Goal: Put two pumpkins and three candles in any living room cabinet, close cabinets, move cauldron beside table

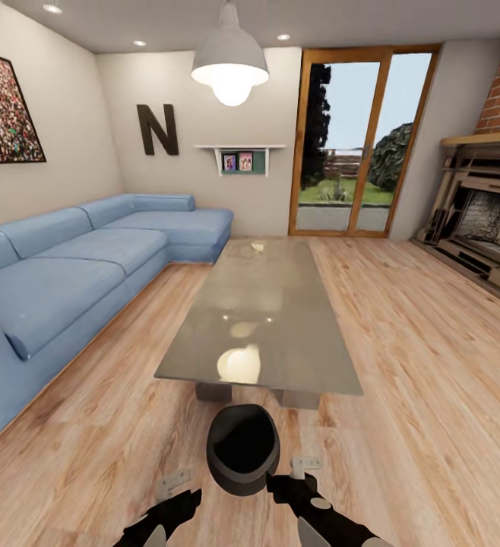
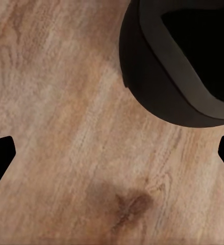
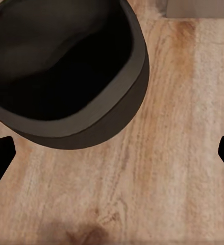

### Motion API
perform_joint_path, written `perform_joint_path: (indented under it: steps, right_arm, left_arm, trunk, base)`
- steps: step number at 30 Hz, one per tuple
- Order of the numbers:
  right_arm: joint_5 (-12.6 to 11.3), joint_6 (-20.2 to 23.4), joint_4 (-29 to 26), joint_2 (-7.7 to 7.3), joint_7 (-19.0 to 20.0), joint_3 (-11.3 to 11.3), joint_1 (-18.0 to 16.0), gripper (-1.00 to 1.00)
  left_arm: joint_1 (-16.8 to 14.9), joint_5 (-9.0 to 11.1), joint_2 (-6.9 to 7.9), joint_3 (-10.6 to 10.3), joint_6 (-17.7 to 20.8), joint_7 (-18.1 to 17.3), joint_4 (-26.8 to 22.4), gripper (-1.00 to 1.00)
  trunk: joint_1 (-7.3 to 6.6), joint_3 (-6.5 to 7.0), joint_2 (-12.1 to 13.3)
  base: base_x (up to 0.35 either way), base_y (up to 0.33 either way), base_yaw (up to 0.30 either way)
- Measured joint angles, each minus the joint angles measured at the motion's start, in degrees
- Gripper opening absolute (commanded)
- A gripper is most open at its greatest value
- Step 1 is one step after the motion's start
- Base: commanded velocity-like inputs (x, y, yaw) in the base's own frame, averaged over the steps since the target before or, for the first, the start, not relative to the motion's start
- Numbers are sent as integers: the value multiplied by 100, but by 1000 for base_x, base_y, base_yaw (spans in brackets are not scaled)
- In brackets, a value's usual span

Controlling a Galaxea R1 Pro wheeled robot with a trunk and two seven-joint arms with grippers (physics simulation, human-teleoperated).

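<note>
Wood floor (image 1: 432, 365) — cauldron (image 1: 242, 450) just beside glossy table (image 1: 265, 319).

Only thing you can actually read here is a big dark letter "N" (image 1: 157, 130) mounted on the back wall (image 1: 197, 99), up above the corner of the blue sofa (image 1: 90, 258). The small framed photos (image 1: 237, 162) on the little wall shelf (image 1: 240, 147) next to it are too tiny to make out (no legible text on them anyway).
</note>
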Motion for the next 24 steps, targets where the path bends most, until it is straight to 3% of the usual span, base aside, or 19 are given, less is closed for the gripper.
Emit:
perform_joint_path:
  steps: [18, 24]
  right_arm:
    - [-10, 58, -17, -22, -13, -17, 0, 100]
    - [-34, 66, 15, -31, -14, -28, 0, 100]
  left_arm:
    - [-2, -3, 11, 8, 8, 37, 0, 100]
    - [-10, -32, 28, 12, 274, 71, 0, 100]
  trunk:
    - [-395, 323, 722]
    - [-527, 431, 963]
  base:
    - [0, 0, 0]
    - [0, 0, 0]
